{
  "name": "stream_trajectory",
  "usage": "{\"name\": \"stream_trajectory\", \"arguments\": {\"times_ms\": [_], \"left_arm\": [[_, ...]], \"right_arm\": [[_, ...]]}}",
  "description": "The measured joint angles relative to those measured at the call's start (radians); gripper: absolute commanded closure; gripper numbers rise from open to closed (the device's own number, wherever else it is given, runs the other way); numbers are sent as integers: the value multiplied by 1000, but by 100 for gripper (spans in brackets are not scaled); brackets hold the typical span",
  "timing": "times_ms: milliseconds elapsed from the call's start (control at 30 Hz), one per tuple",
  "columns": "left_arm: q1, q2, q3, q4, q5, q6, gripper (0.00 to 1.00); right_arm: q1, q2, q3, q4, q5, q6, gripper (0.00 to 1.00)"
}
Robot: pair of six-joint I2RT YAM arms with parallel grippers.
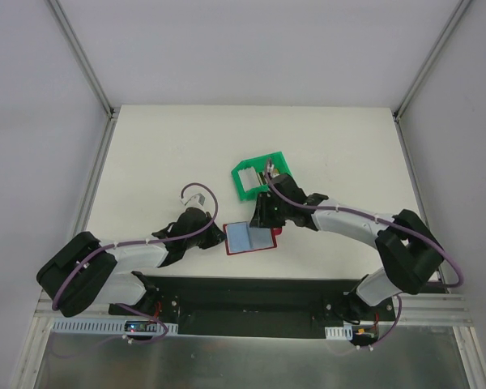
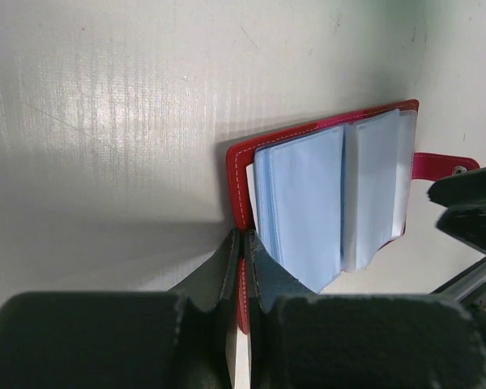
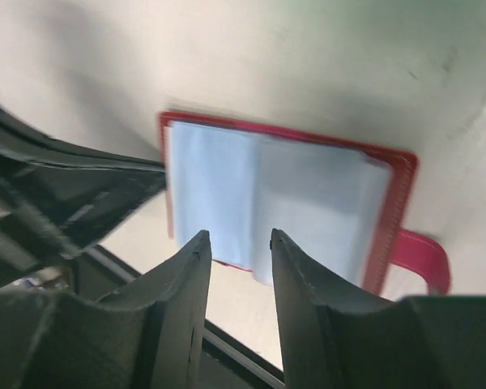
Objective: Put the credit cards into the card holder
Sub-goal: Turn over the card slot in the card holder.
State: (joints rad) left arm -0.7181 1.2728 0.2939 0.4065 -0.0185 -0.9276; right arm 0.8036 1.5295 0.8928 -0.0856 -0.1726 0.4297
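- Pinning the card holder (image 2: 304, 194) open on the table (image 1: 170, 146), my left gripper (image 2: 243, 243) is clamped on its red cover edge.
- My right gripper (image 3: 239, 243) hovers over the pockets, jaws apart, empty.
- I would fetch 1 card; the credit cards (image 1: 248, 177) seemingly lie in the green bin (image 1: 241, 193).

White table (image 1: 162, 162): open red card holder (image 1: 249, 237) near front; green bin (image 1: 263, 160) behind.

The card holder (image 1: 249, 237) lies open near a green bin (image 1: 240, 189).
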Motion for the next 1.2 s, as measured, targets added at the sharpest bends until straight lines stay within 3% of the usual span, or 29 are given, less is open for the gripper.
{"name": "stream_trajectory", "arguments": {"times_ms": [433,900,1200], "left_arm": [[0,-12,0,-14,2,13,100],[0,-11,0,-13,6,21,100],[11,-5,0,-7,6,8,100]], "right_arm": [[-3,103,-20,-56,19,15,61],[61,230,100,91,-240,41,61],[61,167,121,168,-333,42,59]]}}
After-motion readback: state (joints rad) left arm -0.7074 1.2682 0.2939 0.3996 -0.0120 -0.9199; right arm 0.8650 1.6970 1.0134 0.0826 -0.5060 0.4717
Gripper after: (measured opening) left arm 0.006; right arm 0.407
